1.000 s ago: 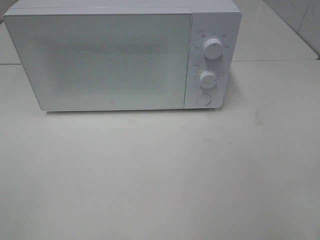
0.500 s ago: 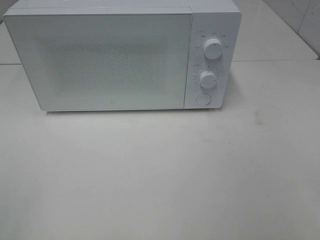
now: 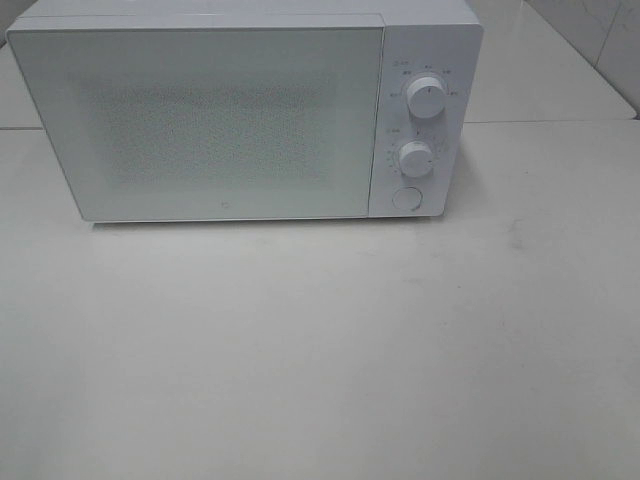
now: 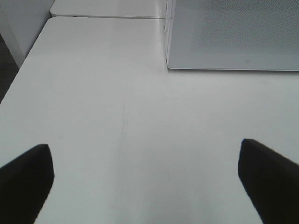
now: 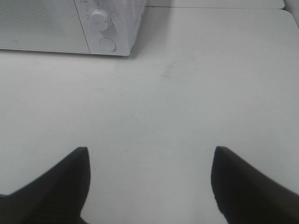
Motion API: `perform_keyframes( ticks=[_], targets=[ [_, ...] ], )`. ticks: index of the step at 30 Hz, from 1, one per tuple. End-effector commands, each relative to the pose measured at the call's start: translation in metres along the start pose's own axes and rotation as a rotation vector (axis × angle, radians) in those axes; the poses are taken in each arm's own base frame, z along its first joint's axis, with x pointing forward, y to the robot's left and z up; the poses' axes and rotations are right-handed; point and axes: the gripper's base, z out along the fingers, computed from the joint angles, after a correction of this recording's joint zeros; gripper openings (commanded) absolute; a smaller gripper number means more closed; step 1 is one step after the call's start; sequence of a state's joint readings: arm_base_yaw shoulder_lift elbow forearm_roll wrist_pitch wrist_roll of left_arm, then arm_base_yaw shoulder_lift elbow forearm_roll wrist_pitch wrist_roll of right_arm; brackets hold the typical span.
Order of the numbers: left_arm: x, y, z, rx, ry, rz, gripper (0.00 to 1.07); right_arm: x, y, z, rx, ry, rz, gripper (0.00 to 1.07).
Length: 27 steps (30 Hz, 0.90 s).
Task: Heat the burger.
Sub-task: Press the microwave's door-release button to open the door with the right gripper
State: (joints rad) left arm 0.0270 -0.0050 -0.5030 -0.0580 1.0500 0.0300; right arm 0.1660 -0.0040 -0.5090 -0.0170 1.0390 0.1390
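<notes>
The burger shows in none of the views. A white microwave (image 3: 240, 110) stands at the back of the table with its door (image 3: 200, 120) shut; two knobs (image 3: 425, 97) and a round button (image 3: 406, 197) sit on its right panel. My left gripper (image 4: 145, 172) hangs open over bare table, short of the microwave's (image 4: 233, 35) left front corner. Facing the microwave's (image 5: 70, 25) knob side, my right gripper (image 5: 149, 182) is open above the table with nothing between its fingers. Neither gripper appears in the exterior high view.
The white table (image 3: 320, 350) stretches in front of the microwave. Its left edge (image 4: 18, 74) drops off to a dark floor in the left wrist view. A seam between table tops (image 3: 540, 122) runs behind the microwave.
</notes>
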Motion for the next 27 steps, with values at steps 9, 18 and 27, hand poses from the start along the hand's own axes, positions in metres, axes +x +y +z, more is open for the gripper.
perform_keyframes(
  ticks=[9,18,27],
  targets=[
    [0.001,0.0,-0.002,0.002,-0.029,-0.011,1.0,-0.028,0.008,0.002,-0.059,-0.146,0.023,0.7],
    [0.001,0.0,-0.002,0.002,-0.029,-0.011,1.0,-0.061,0.012,0.032,-0.058,-0.173,0.028,0.7],
    [0.001,0.0,-0.002,0.002,-0.029,-0.011,1.0,-0.081,0.014,0.07,-0.051,-0.153,0.035,0.7]
  ],
)
